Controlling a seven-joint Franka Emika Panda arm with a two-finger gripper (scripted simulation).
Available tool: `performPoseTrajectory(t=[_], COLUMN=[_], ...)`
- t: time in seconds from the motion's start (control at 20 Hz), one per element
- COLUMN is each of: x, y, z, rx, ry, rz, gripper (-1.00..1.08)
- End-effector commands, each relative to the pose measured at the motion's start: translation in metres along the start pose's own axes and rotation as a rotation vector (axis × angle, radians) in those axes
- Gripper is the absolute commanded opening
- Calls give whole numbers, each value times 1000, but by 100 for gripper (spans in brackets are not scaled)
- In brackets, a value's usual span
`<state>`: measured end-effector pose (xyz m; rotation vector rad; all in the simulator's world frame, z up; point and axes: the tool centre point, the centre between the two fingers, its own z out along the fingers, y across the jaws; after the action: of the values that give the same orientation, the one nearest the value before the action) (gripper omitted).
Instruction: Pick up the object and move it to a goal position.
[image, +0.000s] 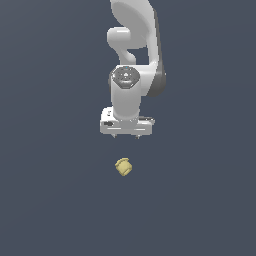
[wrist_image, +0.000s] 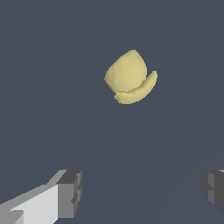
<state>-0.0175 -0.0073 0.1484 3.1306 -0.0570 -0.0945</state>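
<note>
The object (image: 123, 167) is a small pale yellow stubby lump with a ridged band, lying on the dark grey floor. In the wrist view the object (wrist_image: 130, 77) shows alone, apart from the fingers. My white gripper (image: 127, 136) hangs above and behind it, not touching it. Its two fingertips (wrist_image: 70, 192) stand far apart with nothing between them, so the gripper (wrist_image: 142, 192) is open.
The white arm (image: 134, 45) rises behind the gripper toward the top of the exterior view. Flat dark grey ground (image: 50, 200) spreads all around, with no other objects or edges in sight.
</note>
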Motion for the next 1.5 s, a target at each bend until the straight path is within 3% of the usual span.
performPoseTrajectory(t=[0.0,0.55,1.0,1.45], x=[0,7,11,30], y=[0,-21,-19,-14], z=[0,-11,-8,4], rx=[0,11,9,1], ry=[0,32,32,38], rz=[0,-60,-88,-224], gripper=[100,100,100,100])
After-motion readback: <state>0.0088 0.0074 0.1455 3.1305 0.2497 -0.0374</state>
